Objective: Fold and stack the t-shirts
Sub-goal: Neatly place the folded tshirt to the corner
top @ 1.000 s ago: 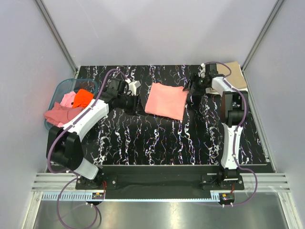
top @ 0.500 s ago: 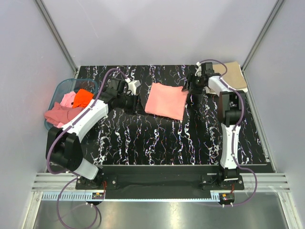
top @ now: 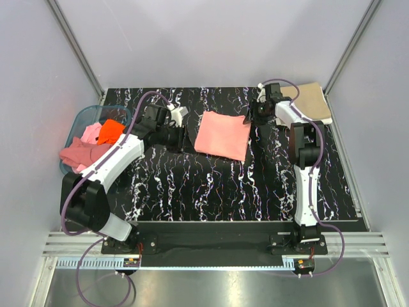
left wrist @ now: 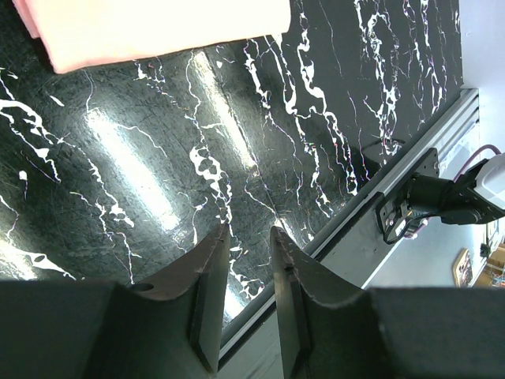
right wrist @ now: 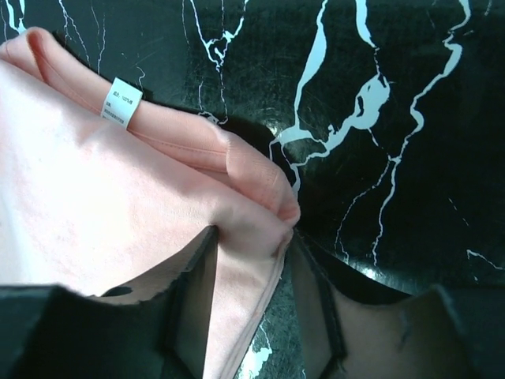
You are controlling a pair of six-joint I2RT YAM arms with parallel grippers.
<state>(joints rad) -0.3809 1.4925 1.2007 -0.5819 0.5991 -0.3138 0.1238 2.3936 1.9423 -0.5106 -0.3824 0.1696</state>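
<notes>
- While it sat well left of the left gripper (left wrist: 248, 237), the teal basket (top: 78, 120) held heaped tees (top: 105, 133) in orange, pink and rose.
- The salmon-pink tee (top: 222, 134) lay folded between both grippers; it looked soft, light and limp, best pinched at its doubled corner.
- The tan tee (top: 315, 101) lay just right of the right gripper (right wrist: 251, 237).
- The right jaws stood apart astride that corner; the left jaws were slightly apart and empty.

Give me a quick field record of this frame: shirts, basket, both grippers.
salmon-pink shirt: folded, flat at centre of table
tan shirt: flat, far right corner
basket: left edge; holds orange shirt, light pink shirt, dusty rose shirt, all unfolded
left gripper: over bare table beside the salmon-pink shirt, jaws slightly apart, empty
right gripper: jaws straddle the salmon-pink shirt's far right corner; clamped or not, unclear
</notes>
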